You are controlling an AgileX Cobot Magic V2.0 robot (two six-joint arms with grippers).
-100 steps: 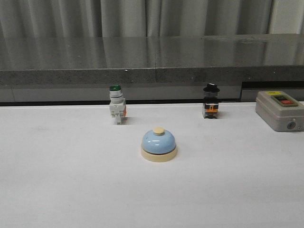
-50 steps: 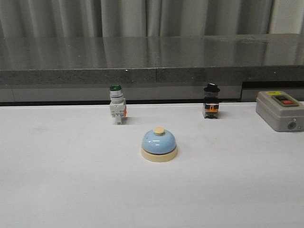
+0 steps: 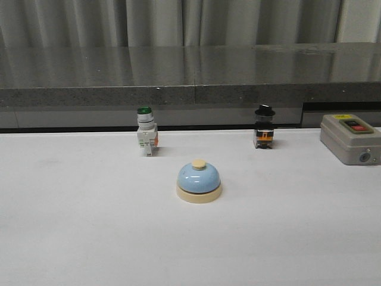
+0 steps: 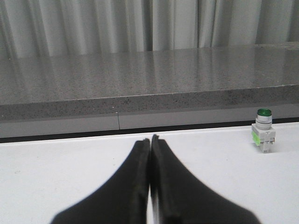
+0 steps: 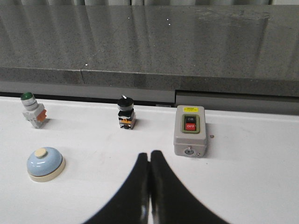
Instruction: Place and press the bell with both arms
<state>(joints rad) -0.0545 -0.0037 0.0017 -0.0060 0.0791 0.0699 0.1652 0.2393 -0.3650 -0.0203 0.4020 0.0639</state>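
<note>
The bell (image 3: 199, 181), a light-blue dome on a cream base with a cream knob, stands alone in the middle of the white table; the right wrist view shows the bell (image 5: 45, 163) too. Neither arm appears in the front view. My left gripper (image 4: 150, 138) is shut with nothing between its fingers, above bare table, and the bell is out of its view. My right gripper (image 5: 149, 153) is shut and empty too, well apart from the bell.
A green-topped white switch (image 3: 146, 137) and a black-knobbed switch (image 3: 264, 134) stand at the table's back edge. A grey box with buttons (image 3: 350, 138) sits at the back right. A dark stone ledge (image 3: 190, 74) runs behind the table.
</note>
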